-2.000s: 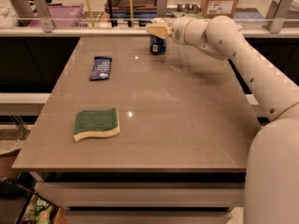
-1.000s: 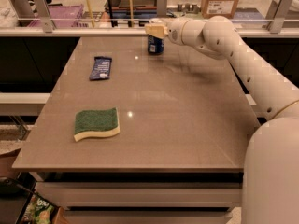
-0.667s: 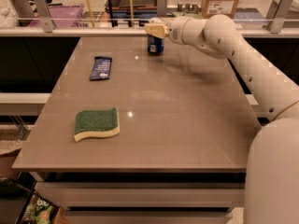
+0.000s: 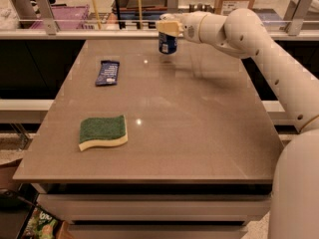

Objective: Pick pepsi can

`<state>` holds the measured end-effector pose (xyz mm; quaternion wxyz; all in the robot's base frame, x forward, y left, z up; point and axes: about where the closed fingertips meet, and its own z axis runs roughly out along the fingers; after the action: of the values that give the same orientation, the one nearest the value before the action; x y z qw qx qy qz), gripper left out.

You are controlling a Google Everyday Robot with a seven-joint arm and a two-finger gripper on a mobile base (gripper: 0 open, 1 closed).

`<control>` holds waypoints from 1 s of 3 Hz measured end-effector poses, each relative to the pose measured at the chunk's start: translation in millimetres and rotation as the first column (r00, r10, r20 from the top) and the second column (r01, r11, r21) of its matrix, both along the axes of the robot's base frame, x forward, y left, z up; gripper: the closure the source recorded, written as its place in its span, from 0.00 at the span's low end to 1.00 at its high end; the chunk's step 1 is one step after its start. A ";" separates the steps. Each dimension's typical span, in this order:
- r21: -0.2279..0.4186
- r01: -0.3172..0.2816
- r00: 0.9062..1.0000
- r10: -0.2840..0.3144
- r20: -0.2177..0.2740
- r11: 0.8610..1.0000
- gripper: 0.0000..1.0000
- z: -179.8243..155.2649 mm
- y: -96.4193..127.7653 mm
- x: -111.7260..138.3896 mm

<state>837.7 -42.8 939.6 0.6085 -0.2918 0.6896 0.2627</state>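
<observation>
The pepsi can [image 4: 168,44] is a small blue can with white markings, upright at the far edge of the brown table [image 4: 199,133], right of centre. My gripper [image 4: 168,28] reaches in from the right on the white arm [image 4: 239,29]. Its pale fingers [image 4: 167,26] are closed over the can's top, so the silver top is hidden. The can's base sits just clear of the tabletop, above its faint reflection.
A flat dark-blue snack packet [image 4: 107,72] lies at the far left of the table. A green and yellow sponge [image 4: 102,132] lies at the near left. A rail with posts [image 4: 45,14] and shelves runs behind the table's far edge.
The can and the gripper on it have risen slightly from the tabletop. The packet and the sponge have not moved.
</observation>
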 end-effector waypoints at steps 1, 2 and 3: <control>-0.016 -0.010 1.000 0.010 0.030 1.000 1.00 16.4 -0.5 -4.3; -0.040 -0.022 0.995 0.026 0.093 0.999 1.00 41.9 -5.2 -10.8; -0.057 -0.030 0.987 0.039 0.156 0.998 1.00 66.6 -11.1 -17.3</control>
<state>820.4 -53.9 1006.1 0.6481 -0.3400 0.6413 0.2303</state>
